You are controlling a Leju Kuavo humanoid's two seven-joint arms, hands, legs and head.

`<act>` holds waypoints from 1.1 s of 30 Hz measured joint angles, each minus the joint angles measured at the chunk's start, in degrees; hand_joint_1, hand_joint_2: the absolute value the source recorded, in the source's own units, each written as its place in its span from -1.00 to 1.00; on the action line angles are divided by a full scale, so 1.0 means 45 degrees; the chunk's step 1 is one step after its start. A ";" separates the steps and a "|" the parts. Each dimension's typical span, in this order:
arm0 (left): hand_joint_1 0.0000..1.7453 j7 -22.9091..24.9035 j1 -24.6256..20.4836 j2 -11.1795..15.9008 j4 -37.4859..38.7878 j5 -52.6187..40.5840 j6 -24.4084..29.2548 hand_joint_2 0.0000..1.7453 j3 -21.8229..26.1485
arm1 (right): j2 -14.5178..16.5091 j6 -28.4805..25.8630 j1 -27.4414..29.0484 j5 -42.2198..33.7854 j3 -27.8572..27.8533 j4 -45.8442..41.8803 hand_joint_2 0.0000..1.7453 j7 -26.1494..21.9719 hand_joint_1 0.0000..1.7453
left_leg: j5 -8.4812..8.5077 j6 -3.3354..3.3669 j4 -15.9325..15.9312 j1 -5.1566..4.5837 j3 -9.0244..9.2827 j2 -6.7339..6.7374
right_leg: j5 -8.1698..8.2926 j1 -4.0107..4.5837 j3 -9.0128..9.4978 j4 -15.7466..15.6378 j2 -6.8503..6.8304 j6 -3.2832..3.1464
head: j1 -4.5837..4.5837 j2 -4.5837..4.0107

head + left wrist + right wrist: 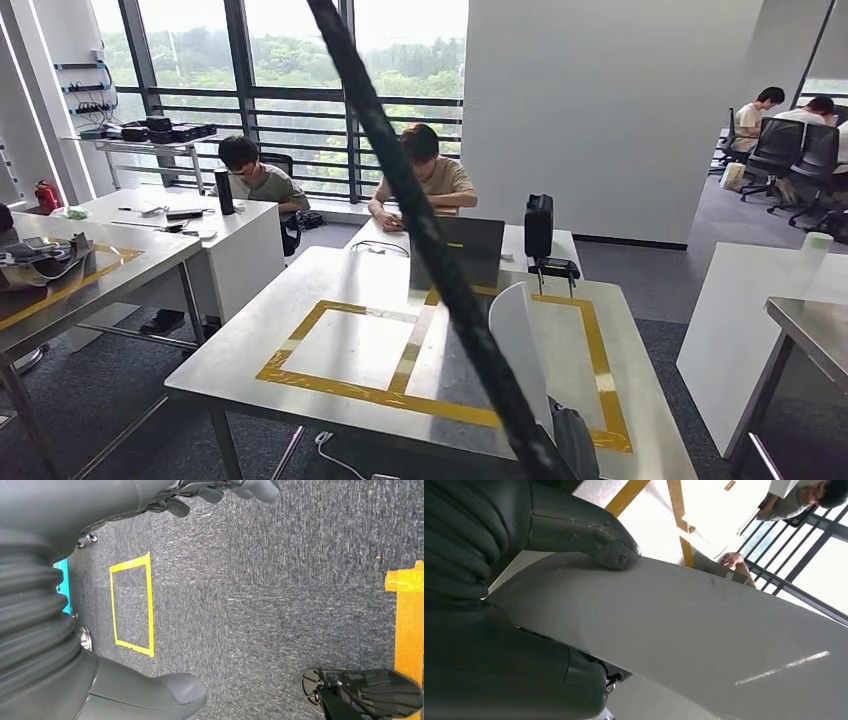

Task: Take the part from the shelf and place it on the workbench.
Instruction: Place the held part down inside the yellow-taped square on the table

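Note:
A white, curved sheet-like part stands on edge above the near right of the steel workbench. My right hand holds it from below. In the right wrist view the thick thumb presses on the part's broad face, and the part hides the fingers behind it. The workbench top carries a yellow tape rectangle split into two fields. My left hand hangs over the carpet, fingers and thumb apart, holding nothing.
A black cable runs diagonally across the head view. A dark laptop and a black device stand at the bench's far edge, with two seated people behind. Other tables stand left and right. A yellow tape square marks the floor.

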 joint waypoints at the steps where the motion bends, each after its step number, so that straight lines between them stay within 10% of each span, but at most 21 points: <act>1: -1.00 0.0000 -0.0001 0.0000 0.0000 0.0000 -0.0005 1.00 0.0000 | -0.0017 0.0000 -0.0007 0.0000 0.0000 -0.0023 1.00 -0.0007 1.00 | 0.0029 0.0054 -0.0057 0.0036 0.0033 0.0043 | -0.0183 0.0006 -0.0153 0.0327 -0.0123 0.0028 | 0.0001 0.0000; 6: -1.00 0.0000 0.0025 0.0026 0.0001 -0.0004 -0.0070 1.00 0.0000 | -0.0102 0.0002 0.0161 -0.0008 0.0000 -0.0043 1.00 -0.0010 1.00 | -0.0033 0.0077 -0.0089 0.0063 0.0087 0.0223 | -0.1383 -0.0045 -0.1868 0.3542 -0.0446 0.0085 | 0.0003 0.0001; 10: -1.00 -0.0001 0.0029 0.0030 0.0002 -0.0018 -0.0120 1.00 0.0000 | -0.0164 0.0001 0.0223 -0.0010 0.0001 -0.0086 1.00 -0.0006 1.00 | -0.0224 -0.0172 -0.0044 0.0068 0.0239 0.0289 | 0.0001 -0.0043 -0.0564 0.0768 -0.0629 -0.0011 | 0.0000 0.0000; 16: -1.00 -0.0007 -0.0014 0.0050 -0.0005 -0.0041 -0.0132 1.00 0.0000 | -0.0211 -0.0036 0.0316 -0.0016 0.0005 -0.0321 1.00 0.0033 1.00 | -0.0571 -0.0667 0.0272 0.0106 0.0248 0.0294 | -0.0067 0.0043 -0.0004 0.0003 -0.0551 -0.0579 | -0.0016 -0.0001; 21: -1.00 -0.0007 -0.0005 0.0034 0.0012 -0.0076 -0.0160 1.00 0.0000 | -0.0211 -0.0029 0.0457 -0.0010 0.0005 -0.0445 1.00 0.0072 1.00 | -0.1367 -0.0786 0.3569 0.0132 -0.1785 0.0232 | -0.0456 0.0092 0.0506 -0.0022 -0.0472 -0.0836 | -0.0028 0.0001; 26: -1.00 0.0002 0.0031 0.0068 0.0013 -0.0148 -0.0160 1.00 0.0000 | -0.0211 -0.0004 0.0518 -0.0002 0.0005 -0.0477 1.00 0.0079 1.00 | 0.0701 -0.0568 0.0529 0.0084 -0.0876 0.0187 | -0.0982 0.0133 0.1027 -0.0004 -0.0331 -0.0658 | -0.0027 -0.0001; 31: -1.00 0.0012 -0.0001 0.0061 0.0015 -0.0171 -0.0160 1.00 0.0000 | -0.0214 0.0035 0.0502 0.0018 0.0005 -0.0480 1.00 0.0104 1.00 | 0.0401 -0.0212 -0.0106 0.0093 -0.0410 0.0148 | -0.1117 0.0145 0.1062 0.0304 -0.0356 -0.0360 | -0.0021 0.0000; 33: -1.00 0.0005 -0.0015 0.0066 0.0012 -0.0174 -0.0160 1.00 0.0000 | -0.0221 0.0042 0.0467 0.0019 0.0005 -0.0477 1.00 0.0099 1.00 | 0.0277 -0.0084 -0.0150 0.0110 -0.0216 0.0142 | -0.1521 0.0118 0.0351 0.1517 -0.0428 -0.0262 | -0.0018 0.0001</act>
